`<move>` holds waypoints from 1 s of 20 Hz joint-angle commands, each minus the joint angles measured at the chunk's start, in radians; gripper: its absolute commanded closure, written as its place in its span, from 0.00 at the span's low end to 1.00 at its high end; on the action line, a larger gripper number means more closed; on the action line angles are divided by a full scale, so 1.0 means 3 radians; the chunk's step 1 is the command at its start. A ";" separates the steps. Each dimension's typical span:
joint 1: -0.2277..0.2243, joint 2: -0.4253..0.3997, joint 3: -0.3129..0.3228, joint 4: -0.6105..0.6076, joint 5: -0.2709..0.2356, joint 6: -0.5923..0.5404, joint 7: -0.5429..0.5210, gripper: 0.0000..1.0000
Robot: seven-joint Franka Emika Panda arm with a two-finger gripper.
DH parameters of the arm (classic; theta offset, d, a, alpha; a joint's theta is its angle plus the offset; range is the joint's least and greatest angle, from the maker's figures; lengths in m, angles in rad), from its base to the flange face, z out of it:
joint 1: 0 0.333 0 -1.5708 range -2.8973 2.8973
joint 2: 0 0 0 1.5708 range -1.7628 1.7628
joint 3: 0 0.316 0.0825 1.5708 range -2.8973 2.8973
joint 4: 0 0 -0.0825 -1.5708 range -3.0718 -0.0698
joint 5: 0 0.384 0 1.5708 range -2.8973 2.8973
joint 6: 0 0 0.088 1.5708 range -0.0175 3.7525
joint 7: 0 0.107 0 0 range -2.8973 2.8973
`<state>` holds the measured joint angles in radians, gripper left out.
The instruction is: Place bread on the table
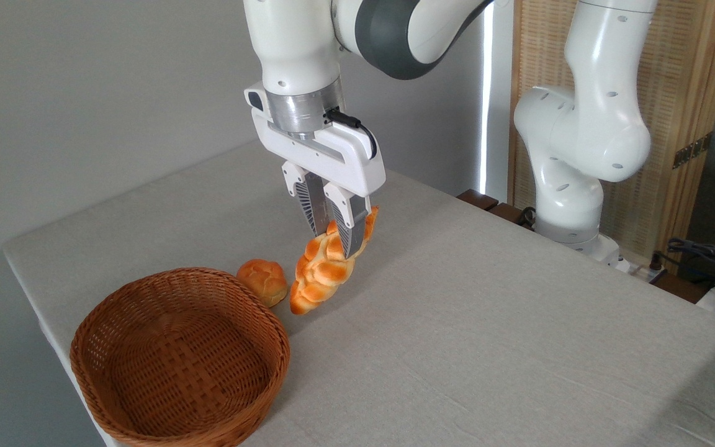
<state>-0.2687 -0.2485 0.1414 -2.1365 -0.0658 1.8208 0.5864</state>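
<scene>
The braided golden-orange bread (323, 273) hangs tilted over the table (488, 323), its lower tapered end at or just above the grey-beige cloth beside the basket, its upper end raised toward the back right. My gripper (334, 241) points down from above and is shut on the bread near its upper half, one finger on each side of the loaf. Whether the lower tip touches the cloth I cannot tell.
A small round orange bun (262, 281) lies on the cloth just left of the loaf. An empty brown wicker basket (177, 354) stands at the front left near the table's edge. The arm's white base (571, 205) stands beyond the far right edge.
</scene>
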 commanded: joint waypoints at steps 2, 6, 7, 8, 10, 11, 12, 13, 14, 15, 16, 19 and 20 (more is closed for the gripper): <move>-0.0030 0.0010 0.0020 0.0014 0.0030 0.0061 0.0065 0.00; -0.0030 0.0010 0.0020 0.0014 0.0035 0.0154 0.0065 0.00; -0.0030 0.0010 0.0020 0.0014 0.0035 0.0154 0.0065 0.00; -0.0030 0.0010 0.0014 0.0014 0.0035 0.0159 0.0065 0.00; -0.0030 0.0015 0.0014 0.0024 0.0035 0.0174 0.0060 0.00; -0.0030 0.0015 0.0014 0.0035 0.0035 0.0215 0.0060 0.00; -0.0030 0.0015 0.0020 0.0045 0.0035 0.0230 0.0060 0.00; -0.0030 0.0015 0.0020 0.0080 0.0035 0.0235 0.0065 0.00; -0.0030 0.0025 0.0020 0.0157 0.0035 0.0230 0.0060 0.00; -0.0030 0.0046 0.0020 0.0279 0.0035 0.0230 0.0060 0.00; -0.0030 0.0061 0.0025 0.0417 0.0035 0.0230 0.0065 0.00; -0.0030 0.0168 0.0030 0.0882 -0.0001 0.0083 0.0024 0.00; -0.0030 0.0214 0.0025 0.0985 0.0009 0.0011 0.0029 0.00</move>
<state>-0.2704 -0.2398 0.1399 -1.9772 -0.0658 1.8915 0.5870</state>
